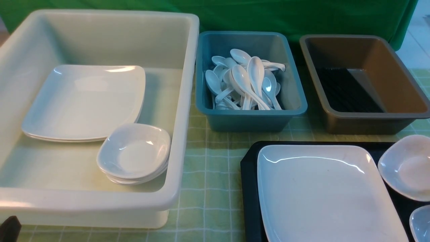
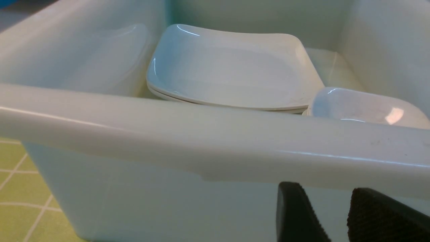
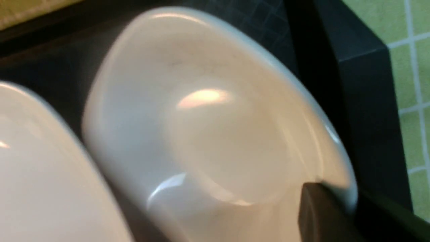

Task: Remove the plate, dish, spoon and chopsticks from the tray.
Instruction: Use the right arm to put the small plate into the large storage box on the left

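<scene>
The black tray (image 1: 249, 188) lies at the front right with the large white plate (image 1: 322, 191) on it. A small deep white dish (image 1: 406, 166) sits at the tray's right end. In the right wrist view my right gripper (image 3: 339, 193) grips the rim of this dish (image 3: 201, 117), one finger inside and one outside. My left gripper (image 2: 324, 188) is open and empty, low against the outside of the white bin's front wall (image 2: 168, 201). A cut-off white piece (image 1: 420, 223) lies at the tray's front right. No spoon or chopsticks are visible on the tray.
The large white bin (image 1: 183, 101) at left holds stacked plates (image 1: 84, 101) and small dishes (image 1: 134, 153). A teal bin (image 1: 250, 119) holds several white spoons. A brown bin (image 1: 366, 122) holds black chopsticks (image 1: 346, 90). Green checked cloth covers the table.
</scene>
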